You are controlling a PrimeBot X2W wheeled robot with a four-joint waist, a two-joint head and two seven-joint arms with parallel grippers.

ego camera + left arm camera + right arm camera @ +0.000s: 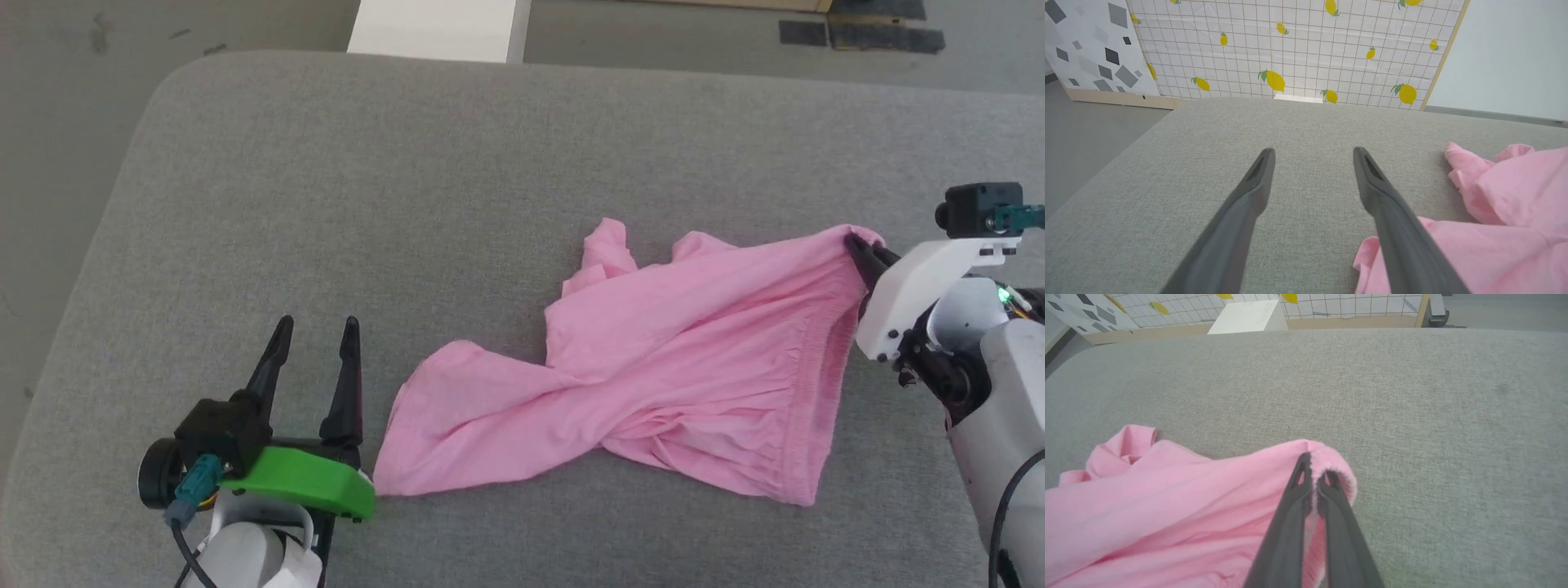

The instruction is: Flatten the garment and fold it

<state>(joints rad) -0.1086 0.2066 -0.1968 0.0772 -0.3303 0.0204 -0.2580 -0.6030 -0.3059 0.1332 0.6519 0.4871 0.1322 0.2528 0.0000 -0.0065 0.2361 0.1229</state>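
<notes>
The pink garment (653, 367) lies crumpled and twisted on the grey cushioned surface (408, 204), its gathered elastic band on the right side. My right gripper (861, 245) is shut on the band's far right corner, lifting it slightly; in the right wrist view the cloth (1167, 498) is pinched between the dark fingers (1290, 522). My left gripper (317, 327) rests open at the lower left, just left of the garment's near leg end, holding nothing. In the left wrist view the pink cloth (1494, 228) lies beside and under the right finger (1392, 220).
A white box (441, 28) stands beyond the surface's far edge. A lemon-patterned grid panel (1298, 45) rises behind it. Floor lies past the rounded left edge. Bare grey surface stretches over the far half.
</notes>
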